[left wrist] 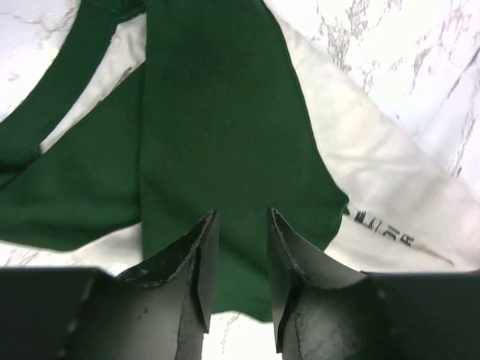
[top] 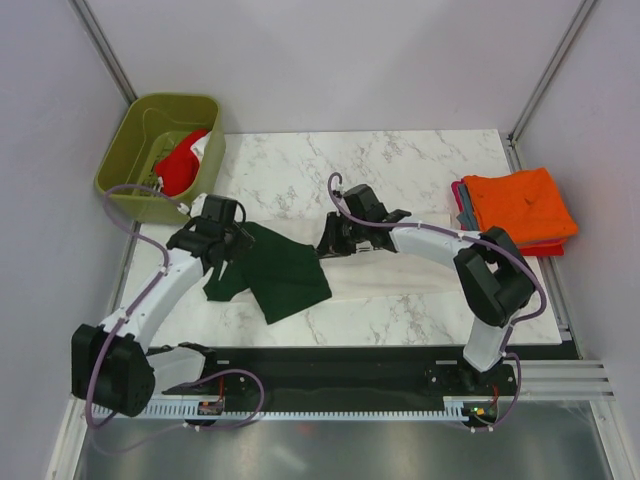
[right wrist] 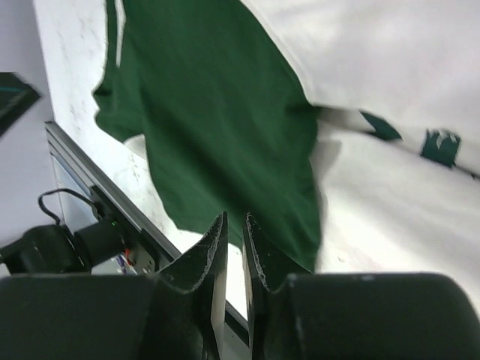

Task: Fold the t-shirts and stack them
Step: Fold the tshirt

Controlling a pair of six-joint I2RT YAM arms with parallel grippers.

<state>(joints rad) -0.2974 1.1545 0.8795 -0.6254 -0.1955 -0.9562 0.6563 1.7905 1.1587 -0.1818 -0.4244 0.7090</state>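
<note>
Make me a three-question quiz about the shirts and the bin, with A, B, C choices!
1. Where is the red cloth shirt?
A. inside the olive-green plastic bin
B. on a shelf
C. on a chair

2. What colour is on top of the pile at the right?
A. grey
B. orange
C. yellow

3. How is the orange cloth shirt lying?
A. crumpled in a ball
B. hanging up
C. folded flat

Answers:
1 A, red cloth shows within the bin's walls.
2 B, orange covers the pile.
3 C, it lies as a neat rectangle.
</note>
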